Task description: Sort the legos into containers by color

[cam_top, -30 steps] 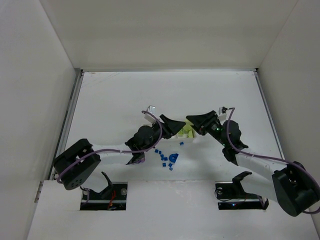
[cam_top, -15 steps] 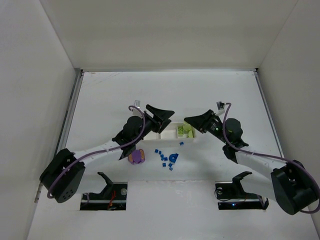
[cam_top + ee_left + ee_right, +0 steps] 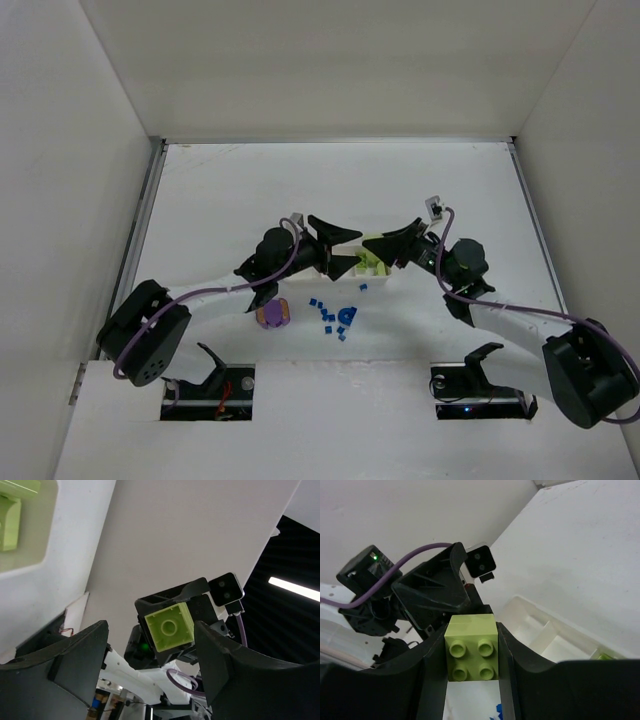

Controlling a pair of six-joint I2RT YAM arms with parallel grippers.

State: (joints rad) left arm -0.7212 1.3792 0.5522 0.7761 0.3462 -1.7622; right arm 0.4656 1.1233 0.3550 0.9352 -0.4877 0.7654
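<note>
The left gripper (image 3: 345,248) has its two fingers spread wide apart, and nothing is between them. It points across at the other gripper. Back behind it, on the side near the arm bases, a chunky purple-and-orange piece (image 3: 271,315) sits alone on the white table (image 3: 230,190). A bit further along, still on the near side of both grippers, lots of tiny blue bricks (image 3: 325,316) lie scattered about. A rounded blue piece (image 3: 347,316) rests just beside them. The long white tray (image 3: 530,611) lies under the spot where the two grippers face each other. A yellow-green piece (image 3: 10,522) lies in one of its boxes, but I cannot tell which one. The right gripper (image 3: 378,252) is squeezed onto a yellow-green brick (image 3: 471,647). The brick is up in the air with a finger pressed flat on each side. It sits right at the fingertips, its four round bumps face the wrist camera, and it hangs in front of the left gripper's open fingers without touching them.
</note>
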